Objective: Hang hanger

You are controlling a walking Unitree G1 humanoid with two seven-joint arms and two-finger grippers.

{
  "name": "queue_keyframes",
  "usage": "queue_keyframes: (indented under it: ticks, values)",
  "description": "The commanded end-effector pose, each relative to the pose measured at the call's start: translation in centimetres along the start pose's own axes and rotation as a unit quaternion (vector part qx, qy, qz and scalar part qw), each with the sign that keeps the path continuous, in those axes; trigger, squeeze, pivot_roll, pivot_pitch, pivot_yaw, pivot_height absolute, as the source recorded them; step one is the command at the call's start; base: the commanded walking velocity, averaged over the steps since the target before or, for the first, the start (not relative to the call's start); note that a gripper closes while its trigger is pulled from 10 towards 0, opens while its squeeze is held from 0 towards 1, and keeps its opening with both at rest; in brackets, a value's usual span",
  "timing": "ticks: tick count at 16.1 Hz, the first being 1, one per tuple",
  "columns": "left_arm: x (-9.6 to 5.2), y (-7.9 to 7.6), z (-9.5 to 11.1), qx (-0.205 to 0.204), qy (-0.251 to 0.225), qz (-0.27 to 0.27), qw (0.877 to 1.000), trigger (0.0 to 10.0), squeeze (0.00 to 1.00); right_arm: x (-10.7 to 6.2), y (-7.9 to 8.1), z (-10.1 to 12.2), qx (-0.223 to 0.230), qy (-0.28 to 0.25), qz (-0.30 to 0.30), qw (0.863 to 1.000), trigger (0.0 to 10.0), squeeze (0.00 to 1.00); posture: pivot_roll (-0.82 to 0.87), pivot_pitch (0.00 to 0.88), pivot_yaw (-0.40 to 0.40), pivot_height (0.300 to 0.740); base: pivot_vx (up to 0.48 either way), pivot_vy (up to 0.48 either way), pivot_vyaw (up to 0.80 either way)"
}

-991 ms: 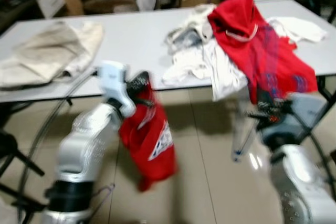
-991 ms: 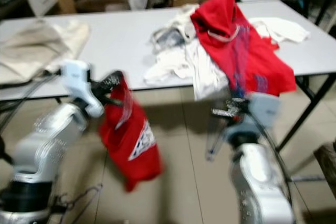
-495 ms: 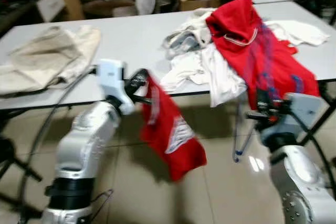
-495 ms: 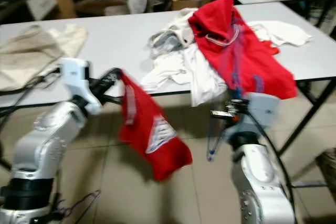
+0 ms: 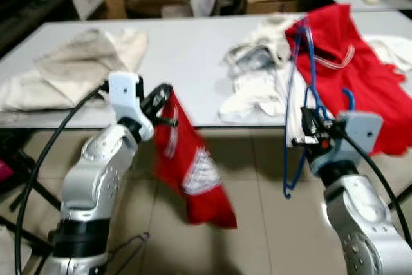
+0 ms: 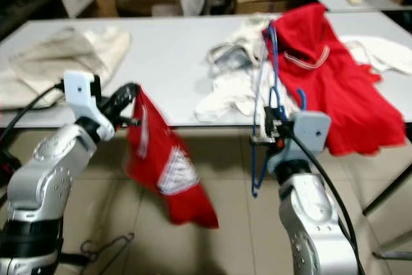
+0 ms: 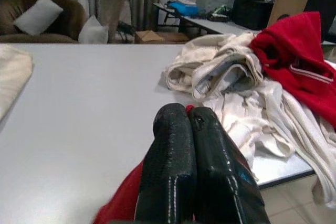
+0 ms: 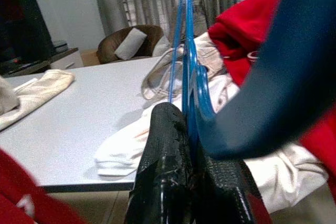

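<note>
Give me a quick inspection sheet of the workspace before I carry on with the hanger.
Surface: white table, cluttered.
Job's things: blue hanger held upright in right pincer; red garment dangling from left pincer before the table edge.
Clutter: red hoodie, white clothes, beige cloth on table; a wire hanger on the floor.
Grippers: both shut on their loads.
Cables: black cable by left arm; another along right arm.
Surroundings: brown armchair with cushions, curtains, second table behind.
</note>
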State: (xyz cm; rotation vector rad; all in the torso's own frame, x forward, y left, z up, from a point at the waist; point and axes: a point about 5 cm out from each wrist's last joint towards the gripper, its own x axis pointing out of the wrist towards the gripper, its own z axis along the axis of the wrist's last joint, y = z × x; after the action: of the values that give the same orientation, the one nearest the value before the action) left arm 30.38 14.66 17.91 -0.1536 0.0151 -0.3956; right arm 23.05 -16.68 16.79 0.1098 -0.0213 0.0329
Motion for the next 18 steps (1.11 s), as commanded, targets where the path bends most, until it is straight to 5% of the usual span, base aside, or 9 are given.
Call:
queue_keyframes:
  ticks: [1,18]
  values:
    - [0.33,-1.07,0.67,0.004,-0.014,-0.019,1.000,10.0,0.00,-0.20,-0.42,0.29,0.002,-0.009,-0.009,1.000,10.0,0.00,-0.19,0.004,0.086,0.740,0.304,0.000,0.00]
    - [0.31,-1.76,0.20,-0.003,-0.010,-0.029,1.000,10.0,0.00,-0.68,-0.33,0.32,0.000,-0.003,0.002,1.000,10.0,0.00,-0.20,0.007,0.073,0.740,0.306,0.000,0.00]
